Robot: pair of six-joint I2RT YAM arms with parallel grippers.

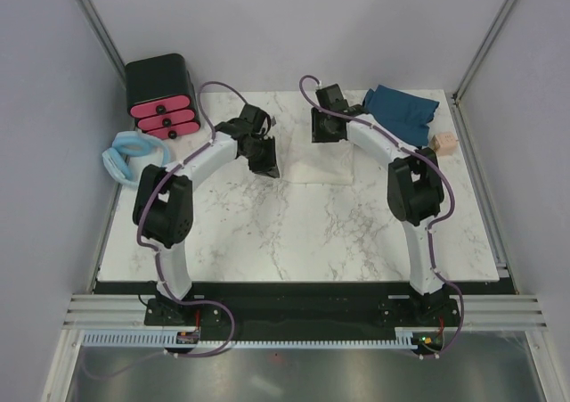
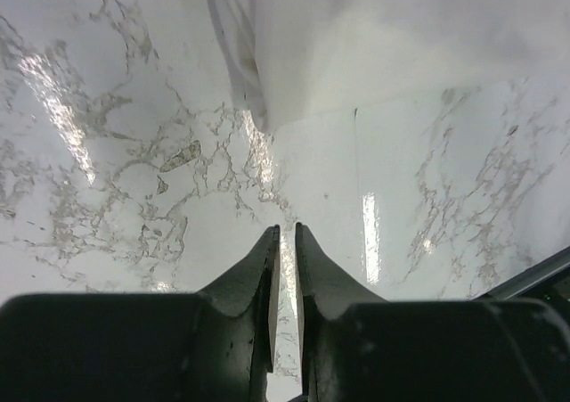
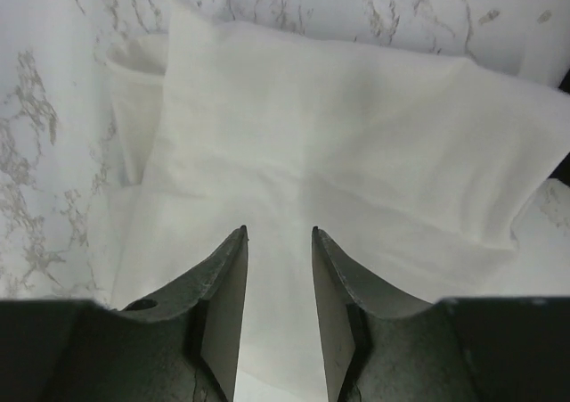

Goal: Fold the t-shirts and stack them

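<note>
The cream-white t-shirt (image 1: pixel 318 159) lies folded into a small rectangle at the back middle of the marble table. It fills the right wrist view (image 3: pixel 347 135) and shows at the top of the left wrist view (image 2: pixel 374 45). The dark teal-blue t-shirt (image 1: pixel 401 112) lies folded at the back right. My left gripper (image 1: pixel 266 162) (image 2: pixel 287 229) is shut and empty, low over bare marble just left of the white shirt. My right gripper (image 1: pixel 322 132) (image 3: pixel 279 232) is open and empty, just over the white shirt's far part.
A black box with pink drawers (image 1: pixel 161 96) stands at the back left corner. A pale blue padded ring (image 1: pixel 130 156) lies on the table's left edge. A small pinkish block (image 1: pixel 443 142) sits near the right edge, beside the teal shirt.
</note>
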